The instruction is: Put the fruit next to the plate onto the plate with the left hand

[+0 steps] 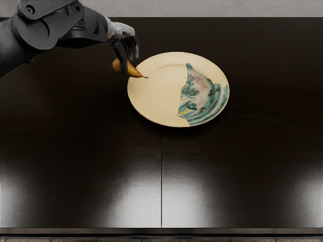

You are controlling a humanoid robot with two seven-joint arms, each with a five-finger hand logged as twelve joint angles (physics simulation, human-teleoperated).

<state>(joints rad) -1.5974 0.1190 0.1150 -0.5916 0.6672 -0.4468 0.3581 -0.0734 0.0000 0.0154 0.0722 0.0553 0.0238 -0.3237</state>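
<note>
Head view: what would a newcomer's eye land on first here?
The cream plate, with a teal patterned wedge on its right side, stands out on the dark table, above centre. At upper left, the left hand grips a small yellow-brown fruit whose pointed tip overlaps the plate's left rim.

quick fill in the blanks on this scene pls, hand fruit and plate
1. The hand whose fingers close on the small yellow-brown pear-shaped fruit belongs to the arm entering from the picture's ____ edge.
2. The fruit's thin ____ points toward the round cream plate.
3. The plate's teal wavy pattern covers its ____ side.

Missing words: left; stem; right
</note>
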